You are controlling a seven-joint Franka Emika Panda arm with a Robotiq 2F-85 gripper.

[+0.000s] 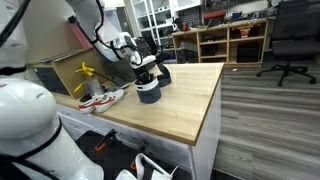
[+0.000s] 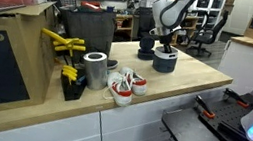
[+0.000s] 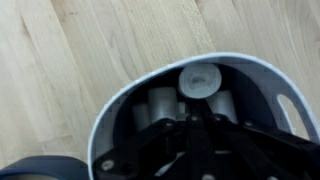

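My gripper (image 1: 147,72) reaches down into a dark blue bowl (image 1: 148,93) on the wooden table (image 1: 185,110); both exterior views show this, and the gripper (image 2: 164,46) sits right over the bowl (image 2: 164,62). In the wrist view the bowl's pale rim (image 3: 120,100) rings the dark inside. A round grey piece (image 3: 197,78) lies there between two grey upright shapes. The dark gripper linkage (image 3: 195,140) fills the lower frame and the fingertips cannot be made out. A second dark bowl (image 1: 164,74) stands just behind, also in an exterior view (image 2: 145,51).
A pair of white and red shoes (image 2: 124,83) lies near the table's front, also in an exterior view (image 1: 103,98). A metal can (image 2: 94,69), yellow clamps (image 2: 65,43) and a dark box (image 2: 86,19) stand beside them. Office chairs (image 1: 285,45) and shelves (image 1: 225,40) are behind.
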